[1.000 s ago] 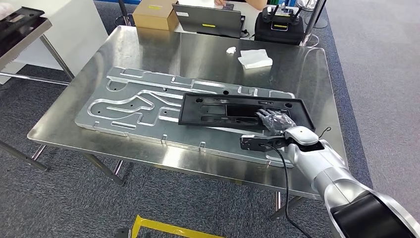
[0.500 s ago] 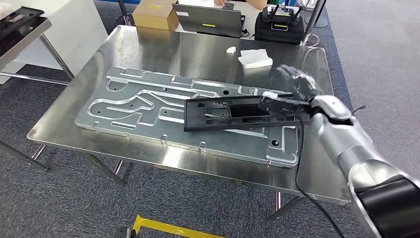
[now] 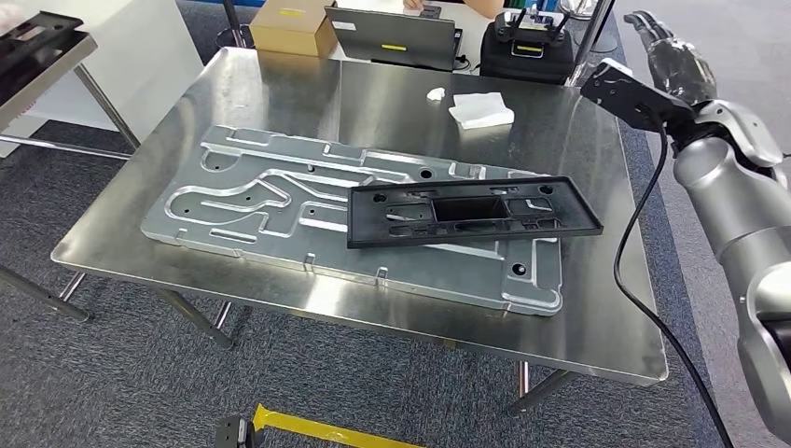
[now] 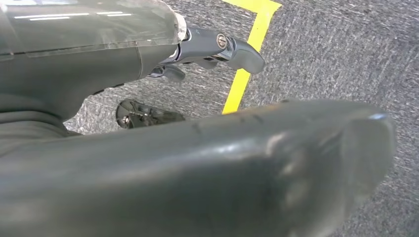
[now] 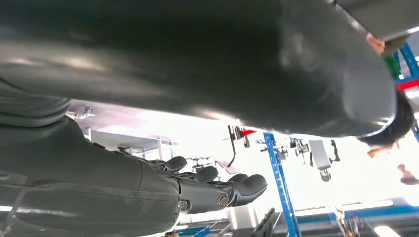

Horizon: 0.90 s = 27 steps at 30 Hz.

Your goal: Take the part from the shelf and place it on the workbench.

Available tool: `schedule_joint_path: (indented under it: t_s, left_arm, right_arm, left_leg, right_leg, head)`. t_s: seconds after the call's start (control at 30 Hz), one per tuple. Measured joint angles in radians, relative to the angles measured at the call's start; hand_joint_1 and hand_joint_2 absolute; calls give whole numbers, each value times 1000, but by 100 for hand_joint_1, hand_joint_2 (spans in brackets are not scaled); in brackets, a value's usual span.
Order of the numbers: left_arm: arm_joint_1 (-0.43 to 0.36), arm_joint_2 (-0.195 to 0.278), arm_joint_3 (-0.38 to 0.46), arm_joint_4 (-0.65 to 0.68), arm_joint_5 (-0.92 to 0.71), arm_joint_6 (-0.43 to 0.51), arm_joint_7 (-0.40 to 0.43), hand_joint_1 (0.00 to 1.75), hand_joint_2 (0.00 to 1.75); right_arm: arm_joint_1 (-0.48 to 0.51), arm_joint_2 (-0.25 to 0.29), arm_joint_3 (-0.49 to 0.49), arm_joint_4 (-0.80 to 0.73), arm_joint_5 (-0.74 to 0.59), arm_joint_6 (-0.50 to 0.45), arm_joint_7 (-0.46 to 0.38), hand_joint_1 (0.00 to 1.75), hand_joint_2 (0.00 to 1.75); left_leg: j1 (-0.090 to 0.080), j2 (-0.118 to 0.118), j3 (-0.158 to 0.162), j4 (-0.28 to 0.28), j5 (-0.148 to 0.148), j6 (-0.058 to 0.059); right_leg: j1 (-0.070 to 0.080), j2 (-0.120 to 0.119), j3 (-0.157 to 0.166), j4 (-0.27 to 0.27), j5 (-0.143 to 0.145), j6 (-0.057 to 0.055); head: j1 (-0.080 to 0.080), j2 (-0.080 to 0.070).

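Note:
The long black plastic part (image 3: 471,213) lies flat on the machined aluminium plate (image 3: 252,201), which rests on the steel workbench (image 3: 373,93). My right hand (image 3: 673,54) is raised well above the bench's far right corner, apart from the part, fingers stretched out and holding nothing. In the right wrist view the same hand (image 5: 212,190) shows straight dark fingers against bright ceiling lights. My left hand (image 4: 207,47) hangs over the grey carpet, fingers apart and holding nothing.
A white cloth (image 3: 480,110), a laptop (image 3: 392,37), a cardboard box (image 3: 291,26) and a black controller case (image 3: 530,42) sit at the bench's far side. A shelf (image 3: 37,56) with a dark part stands at far left. Yellow tape (image 3: 317,431) marks the floor.
My right hand let go of the black part, then swung up and away to the far right. The part shifted slightly right and now lies still on the plate.

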Motion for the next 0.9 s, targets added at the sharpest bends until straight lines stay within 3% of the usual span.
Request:
schedule_joint_path:
  t_s: [0.37,0.53,0.6,0.7,0.73,0.77,0.8,0.9]
  left_arm:
    - [-3,0,1,0,0,-20,-20,0,0]
    - [-3,5,2,0,1,-33,-24,0,0]
    - [-3,5,3,0,2,-35,-24,0,0]
    - [-2,6,3,0,2,-36,-16,0,0]
    - [0,6,3,0,2,-36,-12,0,0]
    - [1,6,4,0,3,-36,-9,0,0]
    - [2,7,4,0,3,-36,-7,0,0]
    - [4,7,10,0,4,-36,-2,0,0]
  right_arm:
    - [83,-61,-48,-31,-50,-12,-39,0,0]
    - [115,-71,-58,-33,-61,-20,-47,0,0]
    - [121,-78,-61,-35,-64,-21,-50,0,0]
    - [138,-92,-66,-35,-76,-18,-58,0,0]
    - [148,-97,-68,-36,-80,-16,-62,0,0]
    - [157,-103,-70,-39,-84,-14,-65,0,0]
    - [164,-108,-73,-43,-87,-12,-68,0,0]
    - [170,-125,-80,-59,-93,-7,-75,0,0]
  left_leg:
    - [-1,0,0,1,-1,1]
    - [-3,4,4,-4,2,16]
    - [3,7,12,-21,15,24]
    - [4,9,14,-28,20,29]
    - [4,9,13,-26,20,29]
    - [4,9,11,-24,20,28]
    - [4,9,9,-21,19,27]
    - [3,8,-3,-2,13,16]
  right_leg:
    - [0,0,0,-1,0,1]
    - [-6,1,4,-6,2,16]
    - [-4,0,-8,28,-29,18]
    - [-3,-2,-82,201,-127,18]
    - [-4,-2,-103,249,-141,19]
    - [-5,-3,-110,266,-136,20]
    - [-8,-4,-99,245,-113,21]
    - [-11,-3,-9,71,-33,19]
  head:
    - [0,0]
    - [0,0]
    - [0,0]
    - [0,0]
    - [0,0]
    - [0,0]
    - [0,0]
    - [0,0]
